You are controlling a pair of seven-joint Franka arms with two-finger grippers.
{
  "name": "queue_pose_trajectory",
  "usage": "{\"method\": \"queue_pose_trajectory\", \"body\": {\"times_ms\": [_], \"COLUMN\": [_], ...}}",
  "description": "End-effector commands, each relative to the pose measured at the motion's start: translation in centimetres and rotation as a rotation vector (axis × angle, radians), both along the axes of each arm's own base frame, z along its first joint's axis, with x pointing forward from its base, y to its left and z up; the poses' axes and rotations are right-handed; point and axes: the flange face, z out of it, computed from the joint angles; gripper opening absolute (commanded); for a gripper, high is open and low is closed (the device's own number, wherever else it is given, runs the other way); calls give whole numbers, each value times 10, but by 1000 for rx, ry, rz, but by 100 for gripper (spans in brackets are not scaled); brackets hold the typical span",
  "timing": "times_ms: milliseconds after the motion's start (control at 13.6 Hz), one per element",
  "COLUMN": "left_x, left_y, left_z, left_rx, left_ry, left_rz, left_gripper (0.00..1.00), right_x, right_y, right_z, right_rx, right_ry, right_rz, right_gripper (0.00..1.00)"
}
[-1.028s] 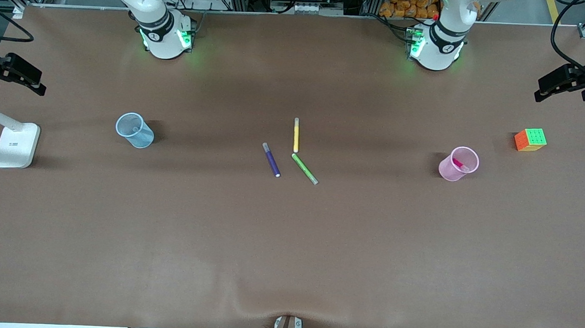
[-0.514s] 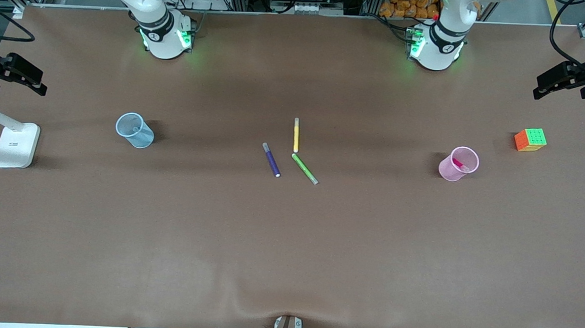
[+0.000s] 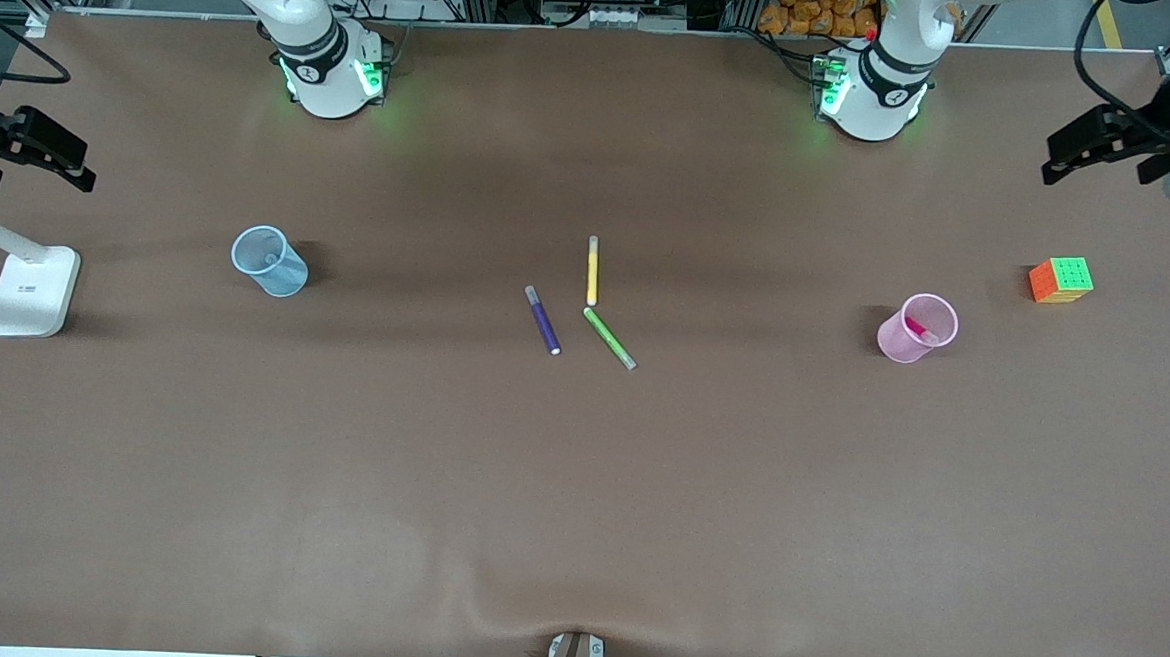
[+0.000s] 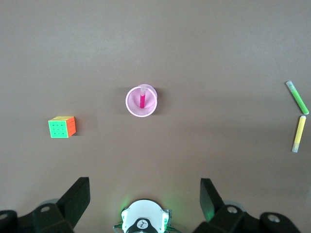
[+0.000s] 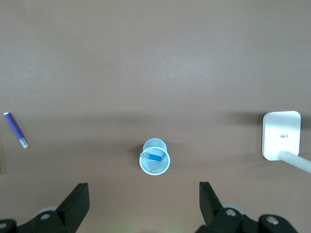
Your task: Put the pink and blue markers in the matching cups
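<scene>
My left pincer [image 3: 1090, 155] and right pincer [image 3: 38, 152] hang spread, empty, over the table [image 3: 577, 488] ends. Pink marker [image 4: 142, 98] in pink cup [image 3: 915, 329], blue marker [image 5: 155, 157] in blue cup [image 3: 269, 262]. Task looks done; next just park.

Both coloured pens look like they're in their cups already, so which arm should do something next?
Probably neither. The pink marker stands in the pink cup, the blue marker in the blue cup. The left tool and right tool hang open, high above the table.
</scene>
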Motion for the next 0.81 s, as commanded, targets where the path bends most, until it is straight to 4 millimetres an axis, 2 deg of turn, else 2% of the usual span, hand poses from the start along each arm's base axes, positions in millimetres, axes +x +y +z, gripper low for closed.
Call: {"method": "queue_pose_trajectory", "body": {"times_ms": [0,147,734], "left_x": [-7,-3,-1], "left_y": [-13,-4,-3], "left_z": [2,3,2], "left_rx": [-7,-14,-15], "left_ry": [-19,-20,-18], "left_rz": [1,2,7], "left_gripper": [100,100,100], "right_x": [1,1,1], "right_y": [0,0,0], "right_z": [1,2,1], "right_rx": [14,14,14], "right_ry": [6,6,6], "right_rz": [9,9,9], "right_gripper": [100,100,100]}}
